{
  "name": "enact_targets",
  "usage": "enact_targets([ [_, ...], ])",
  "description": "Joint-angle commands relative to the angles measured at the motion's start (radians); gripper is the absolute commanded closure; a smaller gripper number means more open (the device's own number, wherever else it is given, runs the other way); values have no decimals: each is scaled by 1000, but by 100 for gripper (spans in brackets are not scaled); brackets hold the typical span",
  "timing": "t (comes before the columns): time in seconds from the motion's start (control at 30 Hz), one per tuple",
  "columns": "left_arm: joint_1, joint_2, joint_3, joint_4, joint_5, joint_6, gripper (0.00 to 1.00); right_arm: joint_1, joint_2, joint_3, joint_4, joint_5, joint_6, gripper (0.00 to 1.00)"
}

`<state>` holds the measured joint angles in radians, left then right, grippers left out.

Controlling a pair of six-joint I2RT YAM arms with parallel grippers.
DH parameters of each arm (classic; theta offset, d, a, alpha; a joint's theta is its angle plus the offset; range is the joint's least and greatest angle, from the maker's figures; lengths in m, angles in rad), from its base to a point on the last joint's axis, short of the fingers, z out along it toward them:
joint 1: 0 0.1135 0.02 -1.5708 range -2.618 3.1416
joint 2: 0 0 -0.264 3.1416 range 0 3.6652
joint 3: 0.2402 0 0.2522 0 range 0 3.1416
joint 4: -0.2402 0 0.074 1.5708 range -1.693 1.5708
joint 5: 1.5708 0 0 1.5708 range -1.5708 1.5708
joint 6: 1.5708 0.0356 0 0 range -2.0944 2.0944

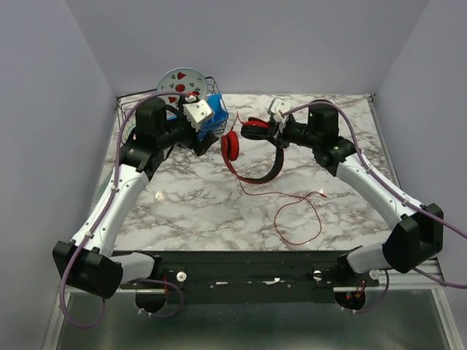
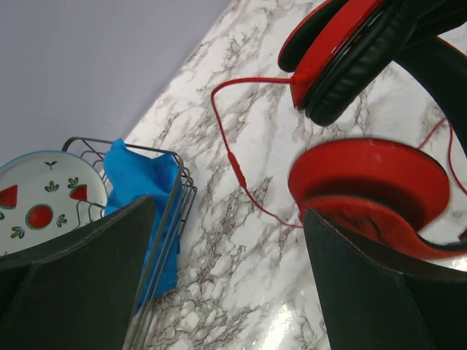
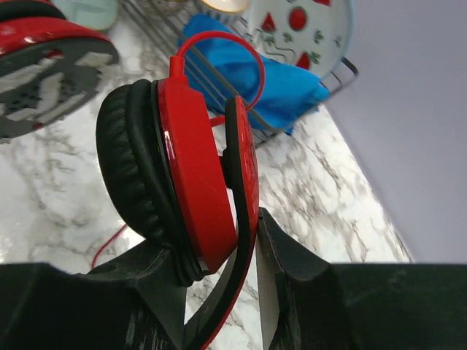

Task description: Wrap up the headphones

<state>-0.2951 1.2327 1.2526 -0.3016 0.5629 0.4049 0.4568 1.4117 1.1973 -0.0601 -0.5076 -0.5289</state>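
The red headphones hang in the air above mid-table: one ear cup [image 1: 230, 146] hangs free, and the black-lined headband [image 1: 273, 169] curves to the other cup [image 1: 255, 130]. My right gripper [image 1: 268, 131] is shut on that cup [image 3: 190, 175] and the headband end, its jaws on either side [image 3: 219, 240]. My left gripper [image 1: 213, 144] is open and empty just left of the near cup [image 2: 368, 186]; its jaws [image 2: 228, 219] stand wide over bare marble. The thin red cable [image 1: 299, 219] trails in a loose loop toward the front; it also runs past the cups in the left wrist view [image 2: 241, 168].
A wire basket [image 1: 213, 91] at the back left holds a blue cloth [image 1: 215, 117] and a strawberry-patterned plate [image 1: 181, 80]. It sits close behind my left gripper. Walls enclose the marble table [image 1: 190, 204] on three sides.
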Motion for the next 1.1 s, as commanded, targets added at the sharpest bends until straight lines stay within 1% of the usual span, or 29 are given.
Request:
enact_targets([
  [0.0, -56, 7, 63, -122, -11, 58, 1, 52, 33, 122, -162, -212, -37, 84],
  [0.03, -59, 8, 89, -131, -18, 64, 1, 62, 44, 152, -181, -216, -34, 84],
  [0.13, -61, 13, 146, -165, -26, 81, 1, 82, 66, 165, -210, -218, -39, 84],
  [0.3, -78, 30, 221, -280, 98, 120, 1, 105, 99, 199, -237, -180, -45, 85],
  [0.47, -133, 54, 232, -321, 74, 163, 1, 108, 128, 229, -244, -192, -30, 86],
  [0.57, -170, 73, 202, -317, 31, 196, 1, 109, 141, 255, -248, -187, -5, 88],
  [0.7, -194, 100, 162, -291, -7, 224, 1, 115, 141, 255, -250, -180, -2, 89],
  [0.77, -196, 114, 148, -224, -70, 207, 1, 121, 135, 246, -250, -184, -11, 89],
  [0.83, -196, 129, 148, -194, -103, 218, 1, 128, 121, 236, -248, -193, -26, 89],
  [1.03, -199, 181, 188, -217, -75, 212, 2, 137, 93, 228, -248, -184, -40, 89],
  [1.07, -197, 185, 191, -220, -71, 203, 6, 137, 90, 226, -248, -184, -42, 89],
])
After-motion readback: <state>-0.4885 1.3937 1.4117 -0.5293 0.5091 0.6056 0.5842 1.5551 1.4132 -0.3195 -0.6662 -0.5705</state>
